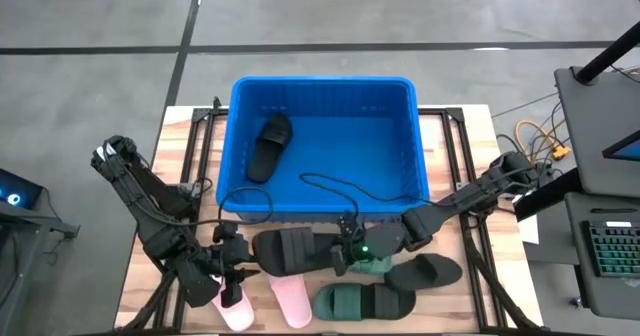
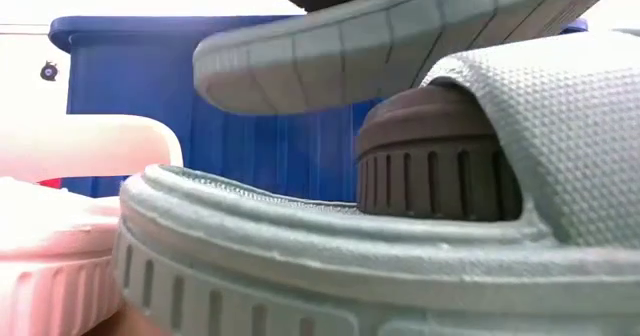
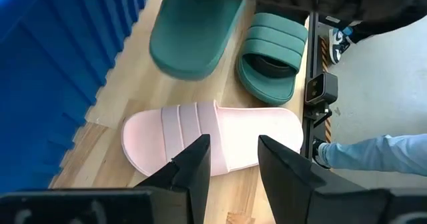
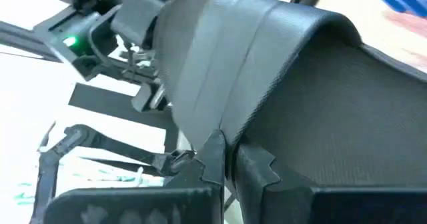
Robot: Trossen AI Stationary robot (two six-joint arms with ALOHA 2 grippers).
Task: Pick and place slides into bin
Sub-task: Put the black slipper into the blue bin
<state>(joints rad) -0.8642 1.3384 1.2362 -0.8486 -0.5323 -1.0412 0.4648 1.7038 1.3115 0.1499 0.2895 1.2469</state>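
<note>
A black slide [image 1: 293,248] is in my right gripper [image 1: 343,254], which is shut on it in front of the blue bin [image 1: 322,88]. Another black slide [image 1: 270,144] lies in the bin. My left gripper [image 3: 233,164] hangs open above a pink slide [image 3: 220,141] without touching it. A second pink slide [image 1: 237,312] lies beside it. A green slide [image 1: 362,301] lies flat near the front edge. Another green slide [image 1: 374,266] sits under my right wrist, and its sole [image 2: 380,46] shows raised in the low view. A third black slide [image 1: 427,271] lies to the right. My right gripper pinches the black slide's strap at its edge [image 4: 230,121] between its two fingers [image 4: 213,159]. The fingers come nearly level from the table's right. The slide reaches out beyond them toward the left; I cannot tell whether any part rests on the table.
A black cable [image 1: 330,184] loops over the bin's near wall. A person's blue trouser leg shows past the table's edge in the left wrist view. A keyboard [image 1: 612,248] and desk stand at the right.
</note>
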